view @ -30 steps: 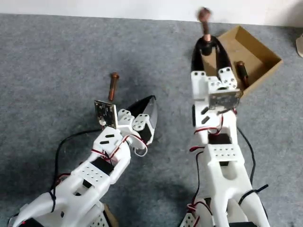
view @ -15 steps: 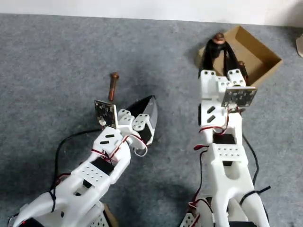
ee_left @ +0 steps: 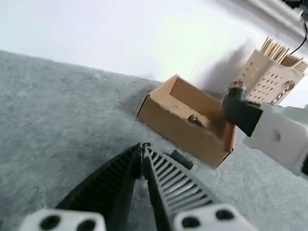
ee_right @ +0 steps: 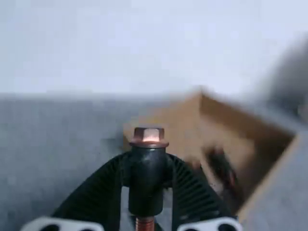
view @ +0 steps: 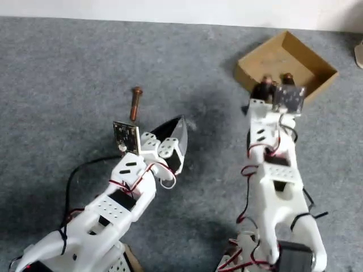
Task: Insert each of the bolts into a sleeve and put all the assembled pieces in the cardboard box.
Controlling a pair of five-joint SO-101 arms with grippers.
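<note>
My right gripper (ee_right: 147,168) is shut on a black sleeve (ee_right: 146,180) with a copper bolt (ee_right: 150,136) through it, held upright at the near rim of the cardboard box (view: 306,62). In the high view this held piece (view: 265,80) sits beside another assembled piece (view: 287,77) lying in the box. A loose copper bolt (view: 135,102) lies on the carpet ahead of my left gripper (view: 180,120), which is shut and holds nothing. From the left wrist view, the left gripper (ee_left: 143,147) hovers low over the carpet, with the box (ee_left: 179,126) and the held piece (ee_left: 230,126) beyond.
Grey carpet covers the table. A small dark object (ee_left: 181,159) lies just beyond the left fingertips. A wooden holder with sticks (ee_left: 272,77) stands behind the box. A white wall borders the far edge.
The right arm has drawn back and swung right with the sleeved bolt, from beyond the box's left corner to its near rim. The left arm has not moved.
</note>
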